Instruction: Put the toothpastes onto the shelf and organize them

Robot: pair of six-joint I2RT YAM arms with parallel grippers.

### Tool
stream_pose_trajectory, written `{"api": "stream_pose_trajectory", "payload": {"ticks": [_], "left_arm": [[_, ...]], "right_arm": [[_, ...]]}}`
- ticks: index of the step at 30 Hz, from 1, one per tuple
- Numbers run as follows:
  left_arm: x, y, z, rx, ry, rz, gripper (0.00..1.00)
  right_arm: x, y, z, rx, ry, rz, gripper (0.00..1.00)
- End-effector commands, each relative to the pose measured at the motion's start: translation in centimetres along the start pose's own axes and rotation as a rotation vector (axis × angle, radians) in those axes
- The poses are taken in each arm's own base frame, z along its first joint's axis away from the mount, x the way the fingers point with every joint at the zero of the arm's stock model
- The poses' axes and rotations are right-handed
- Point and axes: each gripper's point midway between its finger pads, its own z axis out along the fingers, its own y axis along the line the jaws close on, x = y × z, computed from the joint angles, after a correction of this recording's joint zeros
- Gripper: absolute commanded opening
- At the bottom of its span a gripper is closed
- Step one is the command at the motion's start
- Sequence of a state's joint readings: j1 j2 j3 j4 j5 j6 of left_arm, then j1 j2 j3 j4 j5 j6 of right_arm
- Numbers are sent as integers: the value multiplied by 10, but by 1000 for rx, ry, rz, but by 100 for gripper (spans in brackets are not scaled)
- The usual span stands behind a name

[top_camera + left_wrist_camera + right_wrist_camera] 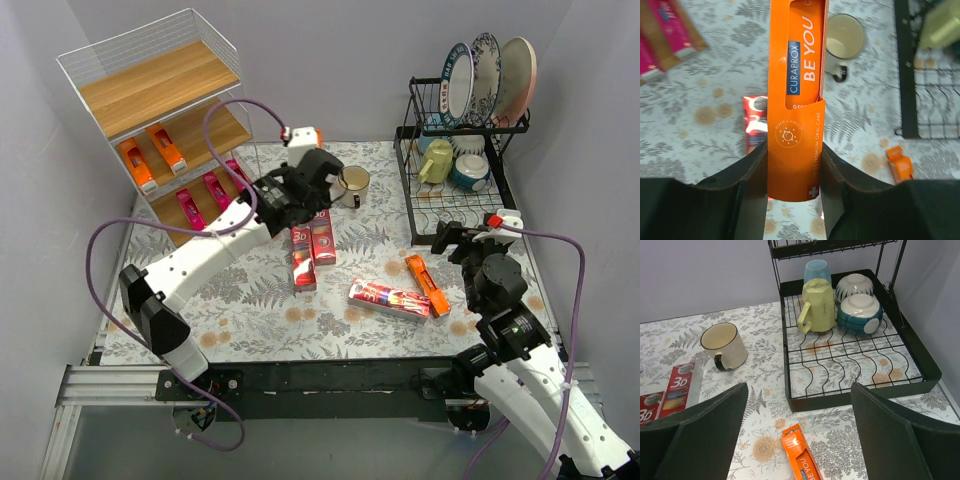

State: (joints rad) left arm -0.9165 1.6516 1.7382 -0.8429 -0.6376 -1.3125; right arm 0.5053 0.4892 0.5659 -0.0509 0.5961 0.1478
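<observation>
Since the left end effector [795,172] is clamped tight on an orange carton [796,90], I'd say we're mid-carry. It hangs over the bench [250,320] middle, near the shelf [160,88] in the far left corner. Next move calls for a swing left, then lining up beside the two orange cartons [150,155] on the middle tier; the pink cartons [214,188] have the bottom one. The right end effector [797,395] is wide apart and empty over the near right part, with a spare orange carton [801,455] below it. The red 3D cartons [310,250] lie mid-bench. Fern-print cloth, plain grey walls, and a dish rack [455,190] far right.
</observation>
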Motion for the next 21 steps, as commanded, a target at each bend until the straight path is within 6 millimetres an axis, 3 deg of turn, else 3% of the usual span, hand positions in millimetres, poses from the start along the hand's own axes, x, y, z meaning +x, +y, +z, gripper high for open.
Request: {"api": "stream_pose_trajectory", "payload": {"ticks": [1,9,21], "left_arm": [[-32,78,-12,-163,12,-57,31],[-63,155,-14,-291,10,-145,30],[-128,226,1,-369,-76,-228,31]], "right_arm": [[-25,-5,-6,15,-57,3,92],[-22,-6,-5,18,-52,-6,92],[-19,-4,-4,9,-45,-10,92]]}}
